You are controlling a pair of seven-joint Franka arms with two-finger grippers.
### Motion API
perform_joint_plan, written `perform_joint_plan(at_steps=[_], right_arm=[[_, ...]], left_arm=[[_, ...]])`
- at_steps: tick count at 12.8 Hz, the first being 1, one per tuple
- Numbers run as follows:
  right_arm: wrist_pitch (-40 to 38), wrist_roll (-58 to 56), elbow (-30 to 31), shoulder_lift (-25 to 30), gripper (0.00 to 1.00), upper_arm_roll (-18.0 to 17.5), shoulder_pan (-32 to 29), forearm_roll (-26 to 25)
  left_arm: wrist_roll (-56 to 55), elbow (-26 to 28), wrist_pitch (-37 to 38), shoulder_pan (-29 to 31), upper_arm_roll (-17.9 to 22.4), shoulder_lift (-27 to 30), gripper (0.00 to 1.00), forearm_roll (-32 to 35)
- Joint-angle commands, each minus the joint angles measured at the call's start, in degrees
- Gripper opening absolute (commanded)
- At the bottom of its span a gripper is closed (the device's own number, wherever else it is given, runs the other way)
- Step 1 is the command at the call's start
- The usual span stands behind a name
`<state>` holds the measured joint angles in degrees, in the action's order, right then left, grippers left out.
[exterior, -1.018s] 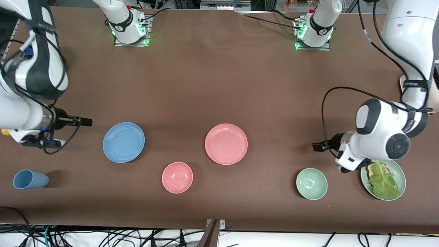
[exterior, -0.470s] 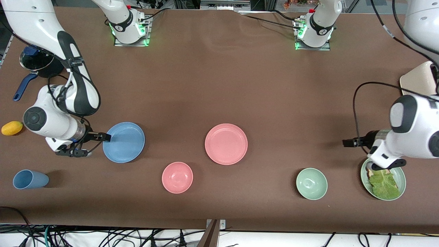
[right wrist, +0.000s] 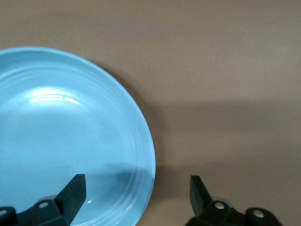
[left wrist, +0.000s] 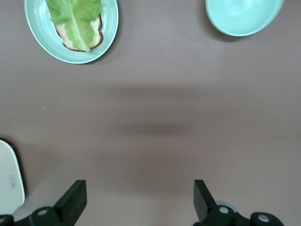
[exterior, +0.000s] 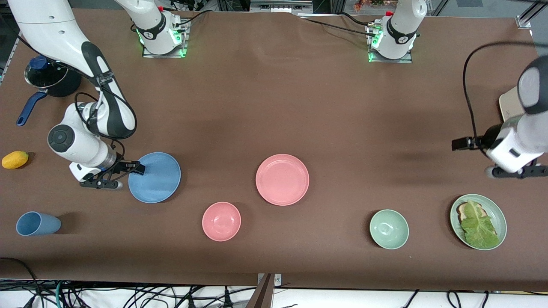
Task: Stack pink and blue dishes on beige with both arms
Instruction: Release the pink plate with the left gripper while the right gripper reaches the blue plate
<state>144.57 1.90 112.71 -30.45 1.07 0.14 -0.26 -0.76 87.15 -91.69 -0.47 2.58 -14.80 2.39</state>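
Observation:
The blue dish lies toward the right arm's end of the table, and the pink dish lies near the middle. My right gripper is open and low at the blue dish's rim. In the right wrist view that rim runs between the fingers of the right gripper, one finger over the dish, the other over bare table. The beige plate sits at the left arm's end, partly hidden by that arm. My left gripper hangs open and empty beside it; the left wrist view shows the left gripper over bare table, with the beige plate at the frame's edge.
A pink bowl, a green bowl and a green plate with lettuce on bread lie nearer the front camera. A blue cup, a yellow fruit and a black pot stand at the right arm's end.
The right gripper came almost straight down to the blue dish's rim. The left arm drew away from the lettuce plate, toward the beige plate.

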Motion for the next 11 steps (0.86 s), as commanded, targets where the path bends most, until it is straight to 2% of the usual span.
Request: perform_joint_plan(at_steps=[1, 3, 5, 7, 11], right_arm=[[1.9, -0.9, 2.8, 2.0, 0.82, -0.4, -0.5, -0.4], [1.8, -1.7, 2.6, 2.1, 0.67, -0.3, -0.5, -0.2], [1.4, -1.7, 2.5, 2.1, 0.46, -0.4, -0.5, -0.1], [1.3, -1.8, 2.5, 2.0, 0.35, -0.4, -1.1, 0.0], [1.3, -1.8, 2.5, 2.0, 0.11, -0.4, -1.1, 0.0]], left_arm=[[1.6, 4.9, 0.0, -1.7, 1.4, 8.1, 1.00, -1.2], [2.7, 5.2, 0.2, -3.1, 2.2, 12.0, 1.00, -0.7], [3.3, 6.8, 0.2, -4.0, 3.3, 14.5, 1.00, -0.5], [5.0, 12.3, -0.9, -3.9, 3.2, 18.6, 1.00, -1.0], [5.0, 10.9, -1.6, -3.7, 3.2, 18.4, 1.00, -1.0]])
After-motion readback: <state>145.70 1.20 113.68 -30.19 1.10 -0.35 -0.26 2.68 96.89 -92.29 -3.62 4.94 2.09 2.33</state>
